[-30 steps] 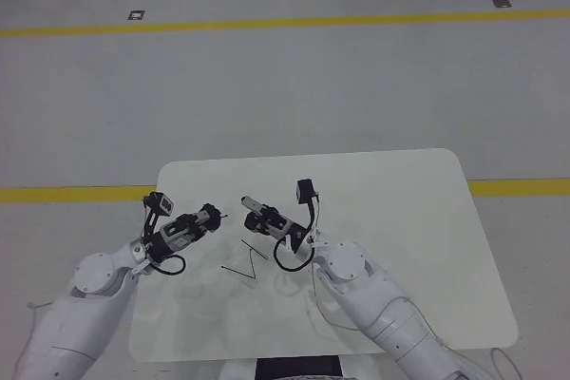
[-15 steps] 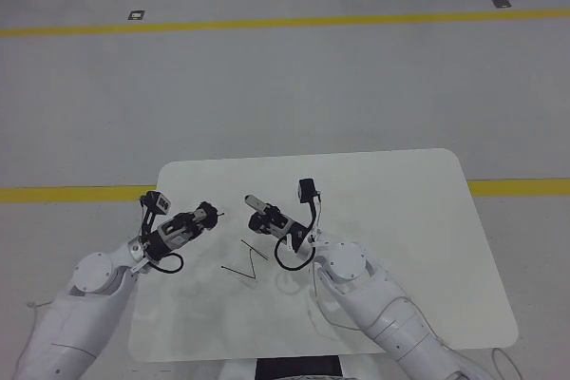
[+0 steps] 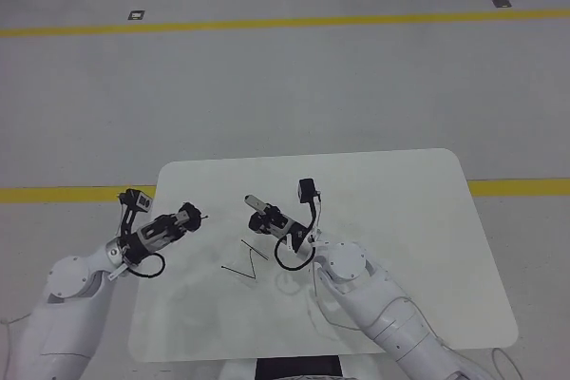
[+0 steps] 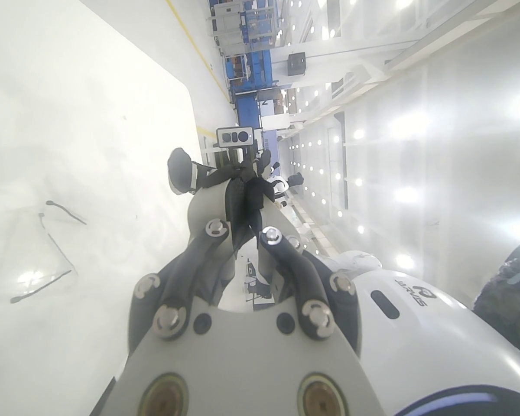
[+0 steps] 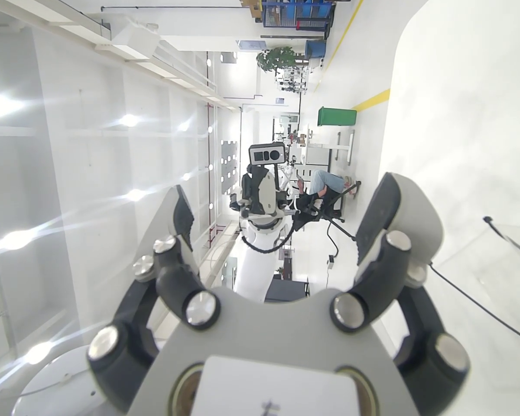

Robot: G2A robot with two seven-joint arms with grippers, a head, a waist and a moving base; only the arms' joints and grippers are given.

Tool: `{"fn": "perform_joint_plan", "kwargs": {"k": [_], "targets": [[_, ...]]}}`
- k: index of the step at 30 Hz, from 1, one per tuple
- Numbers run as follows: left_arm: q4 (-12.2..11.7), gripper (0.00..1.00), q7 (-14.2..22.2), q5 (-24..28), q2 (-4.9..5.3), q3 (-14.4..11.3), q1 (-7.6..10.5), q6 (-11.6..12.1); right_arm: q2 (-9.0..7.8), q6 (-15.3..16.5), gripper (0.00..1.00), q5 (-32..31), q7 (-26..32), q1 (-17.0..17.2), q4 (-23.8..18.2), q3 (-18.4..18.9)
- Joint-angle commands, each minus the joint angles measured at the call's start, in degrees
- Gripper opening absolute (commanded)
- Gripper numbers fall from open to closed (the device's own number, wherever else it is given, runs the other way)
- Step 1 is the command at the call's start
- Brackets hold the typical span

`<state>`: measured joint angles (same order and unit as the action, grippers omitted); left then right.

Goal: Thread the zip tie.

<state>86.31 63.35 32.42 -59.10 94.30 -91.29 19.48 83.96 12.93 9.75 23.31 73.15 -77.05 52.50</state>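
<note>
Currently left tool clenched empty, right tool released, zip tie on table.

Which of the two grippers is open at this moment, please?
The right gripper: its fingers stand wide apart with nothing between them, whereas the left gripper has its fingers pressed together.

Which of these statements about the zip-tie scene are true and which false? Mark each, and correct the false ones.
1. The zip tie lies bent on the table. True.
2. The right tool is shut on the zip tie. False: it is open and holds nothing.
3. The left tool is shut. True.
4. The zip tie forms a closed loop. False: it is an open zigzag with both ends free.
</note>
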Motion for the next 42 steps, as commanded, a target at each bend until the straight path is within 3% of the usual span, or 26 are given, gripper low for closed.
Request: {"fn": "perform_joint_plan", "kwargs": {"k": [1,14,24,30,34,42], "targets": [[-0.5,0.00,1.6,-0.7,-0.91,0.8,0.06,0.0,0.00,0.0,1.00,0.0,0.0,0.0,0.0,0.0],[-0.6,0.00,0.3,-1.6,-0.92,0.2,0.26,0.0,0.00,0.0,1.00,0.0,0.0,0.0,0.0,0.0],[0.3,0.00,5.3,-2.1,-1.64,3.3,0.18,0.0,0.00,0.0,1.00,0.0,0.0,0.0,0.0,0.0],[-1.0,0.00,6.7,-2.8,-2.67,4.2,0.52,0.0,0.00,0.0,1.00,0.0,0.0,0.0,0.0,0.0],[-4.1,0.00,8.3,0.7,-3.22,3.3,0.91,0.0,0.00,0.0,1.00,0.0,0.0,0.0,0.0,0.0],[-8.6,0.00,9.5,6.2,-2.87,2.2,3.18,-7.9,-0.03,-0.3,1.00,-0.3,1.6,0.3,-0.7,-0.7]]}}
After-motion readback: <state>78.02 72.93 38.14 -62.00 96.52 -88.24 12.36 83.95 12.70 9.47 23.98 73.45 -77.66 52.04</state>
